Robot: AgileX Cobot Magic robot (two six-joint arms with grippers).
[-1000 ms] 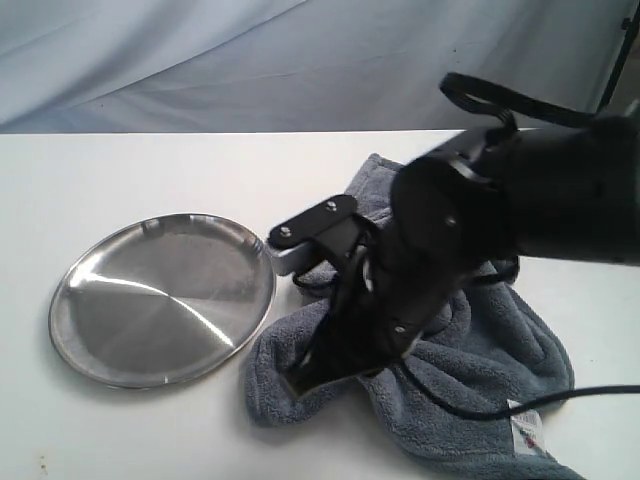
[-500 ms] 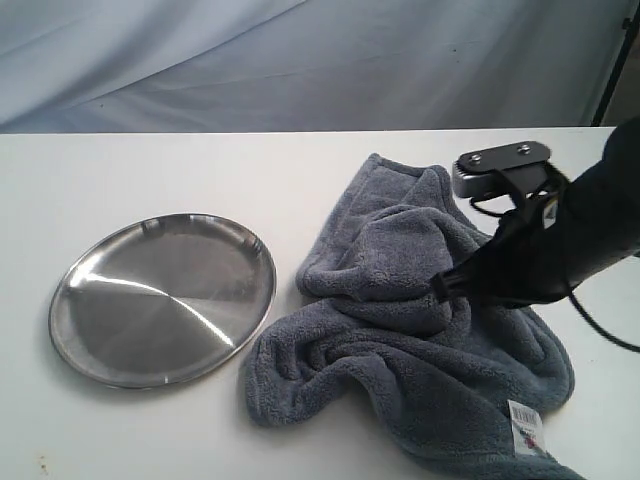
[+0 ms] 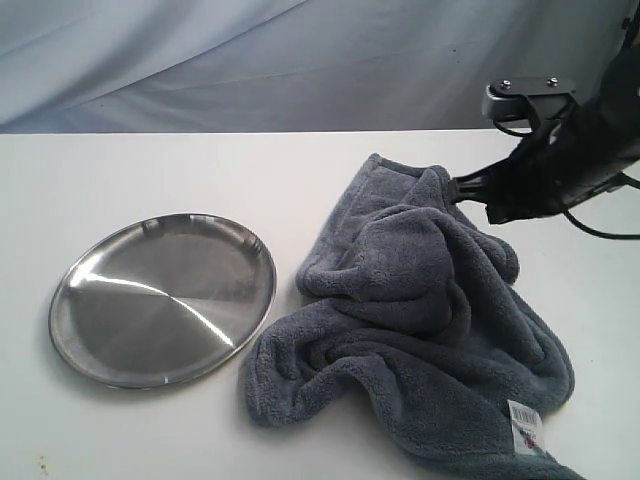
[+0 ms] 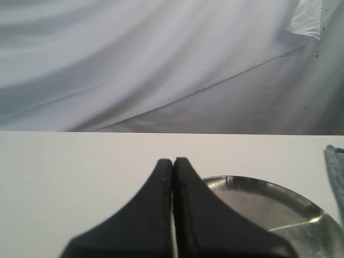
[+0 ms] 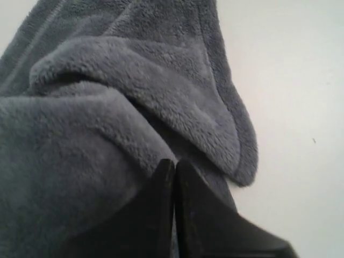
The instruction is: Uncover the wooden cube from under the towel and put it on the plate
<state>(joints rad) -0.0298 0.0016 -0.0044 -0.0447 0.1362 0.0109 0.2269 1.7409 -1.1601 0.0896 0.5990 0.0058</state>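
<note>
Towel [image 3: 420, 330] w/ white barcode tag [image 3: 527, 428], print illegible.

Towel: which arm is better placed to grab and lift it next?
Right. The right gripper is at the edge of the towel, jaws shut; the left gripper, also shut, sits by the plate, farther off.

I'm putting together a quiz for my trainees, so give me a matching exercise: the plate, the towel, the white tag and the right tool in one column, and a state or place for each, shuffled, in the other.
Things:
1. plate
2. towel
3. white tag
4. right tool

States or places:
A. shut, tips by the towel's edge
B. shiny, nothing on it
C. crumpled in a blue-grey heap
D. on a towel corner, bottom right of the exterior view

Pairs: 1-B, 2-C, 3-D, 4-A.
</note>
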